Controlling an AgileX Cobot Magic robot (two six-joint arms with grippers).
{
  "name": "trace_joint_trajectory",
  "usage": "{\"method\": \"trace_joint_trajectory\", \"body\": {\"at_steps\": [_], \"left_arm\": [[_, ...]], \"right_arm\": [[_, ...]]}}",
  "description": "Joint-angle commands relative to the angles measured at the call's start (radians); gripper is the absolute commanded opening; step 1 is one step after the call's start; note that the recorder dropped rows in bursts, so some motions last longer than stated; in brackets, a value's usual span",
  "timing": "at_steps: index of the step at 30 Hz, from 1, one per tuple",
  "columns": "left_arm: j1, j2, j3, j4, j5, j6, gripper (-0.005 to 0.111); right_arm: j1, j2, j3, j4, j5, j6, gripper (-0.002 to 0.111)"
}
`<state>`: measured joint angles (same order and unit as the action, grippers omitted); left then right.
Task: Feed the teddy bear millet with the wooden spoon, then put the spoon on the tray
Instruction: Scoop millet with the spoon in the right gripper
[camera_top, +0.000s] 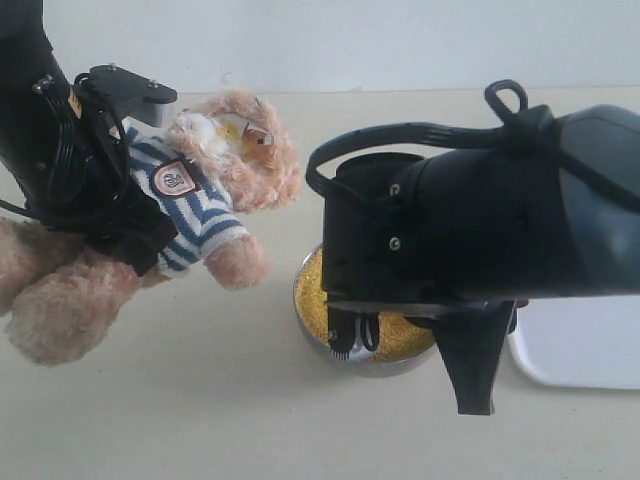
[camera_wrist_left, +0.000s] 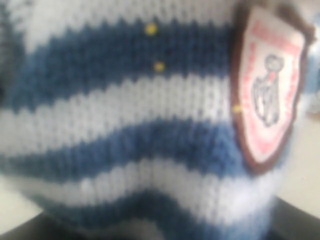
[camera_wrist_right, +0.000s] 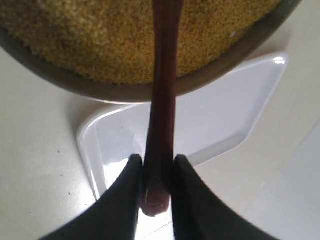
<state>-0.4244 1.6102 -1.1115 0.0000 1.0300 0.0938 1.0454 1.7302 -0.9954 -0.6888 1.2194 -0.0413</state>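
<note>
Right wrist view: the right claw (camera_wrist_right: 157, 162) pinches the butt end of the wooden spoon (camera_wrist_right: 162, 90) between its two black fingers (camera_wrist_right: 131, 200). The slim dark handle runs straight out over the rim of the metal bowl (camera_wrist_right: 75, 82) and across the millet (camera_wrist_right: 100, 35). The spoon's round head is cut off by the frame edge, so whether it carries grain cannot be told. Under the handle, between bowl and claw, the white tray (camera_wrist_right: 220, 115) lies on the pale tabletop (camera_wrist_right: 35, 150), part of it hidden behind the fingers.

Exterior view: the right arm's bulky black housing (camera_top: 480, 220) blocks most of the bowl and the whole spoon. Only two patches of yellow millet show, at the bowl's left and lower rim. The tray sits just right of the bowl, cropped by the frame and overlapped by the arm. The teddy bear (camera_top: 235, 150) leans at the left, apart from the grain, one paw near the bowl's rim. The left claw (camera_top: 130, 225) is pressed into the bear's striped shirt (camera_top: 205, 215). It is gripping the bear.

Left wrist view: a blurred close-up, filled by the navy-and-white knit and the chest badge (camera_wrist_left: 270, 85), with a few yellow specks (camera_wrist_left: 159, 66) on the wool.
</note>
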Motion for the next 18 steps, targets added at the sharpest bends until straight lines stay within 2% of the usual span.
{"method": "trace_joint_trajectory", "body": {"at_steps": [1, 18], "left_arm": [[-0.004, -0.010, 0.001, -0.010, -0.003, -0.009, 0.004], [-0.004, -0.010, 0.001, -0.010, -0.003, -0.009, 0.004]], "right_arm": [[-0.001, -0.012, -0.005, -0.018, 0.002, 0.007, 0.000], [-0.001, -0.012, -0.005, -0.037, 0.002, 0.009, 0.000]]}}
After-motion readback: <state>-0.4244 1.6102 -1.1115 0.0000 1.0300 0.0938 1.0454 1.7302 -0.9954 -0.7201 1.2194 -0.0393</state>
